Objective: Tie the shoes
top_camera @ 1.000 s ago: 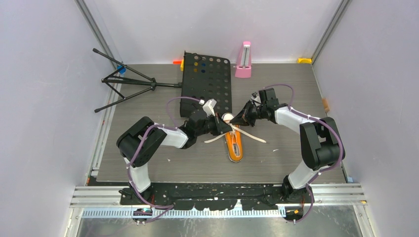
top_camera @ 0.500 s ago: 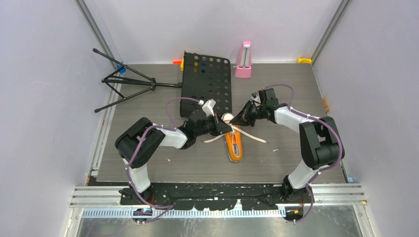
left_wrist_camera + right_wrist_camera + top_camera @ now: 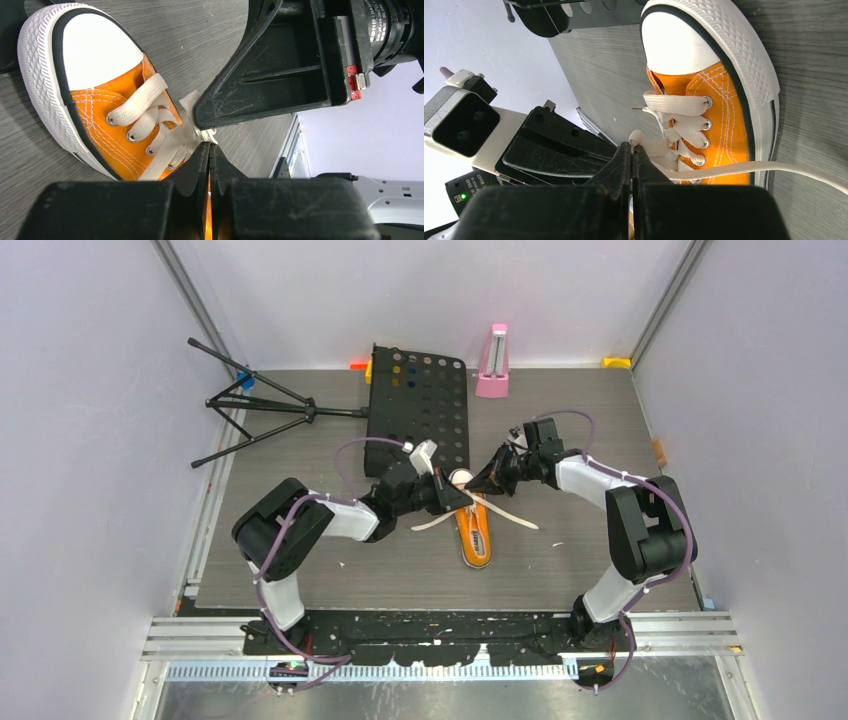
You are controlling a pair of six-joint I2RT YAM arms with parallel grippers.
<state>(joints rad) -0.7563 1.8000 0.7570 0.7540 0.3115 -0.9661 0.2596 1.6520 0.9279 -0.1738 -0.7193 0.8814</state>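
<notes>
The orange sneaker (image 3: 474,531) lies mid-table, white toe cap pointing away from the arm bases. It shows in the left wrist view (image 3: 112,107) and the right wrist view (image 3: 719,105). Its white laces (image 3: 505,514) trail out to both sides. My left gripper (image 3: 462,497) comes from the left and is shut on a lace loop (image 3: 202,134) over the tongue. My right gripper (image 3: 478,487) comes from the right and is shut on a lace loop (image 3: 649,146). The two grippers' tips almost touch above the shoe.
A black perforated music-stand plate (image 3: 418,408) lies just behind the left gripper. A spread-open black tripod (image 3: 262,412) lies at the back left. A pink metronome (image 3: 492,364) stands at the back edge. Small yellow and orange pieces sit along the back wall.
Hardly anything has moved. The left arm's elbow has drifted very slightly left. Both grippers stay shut at the same spot over the shoe.
</notes>
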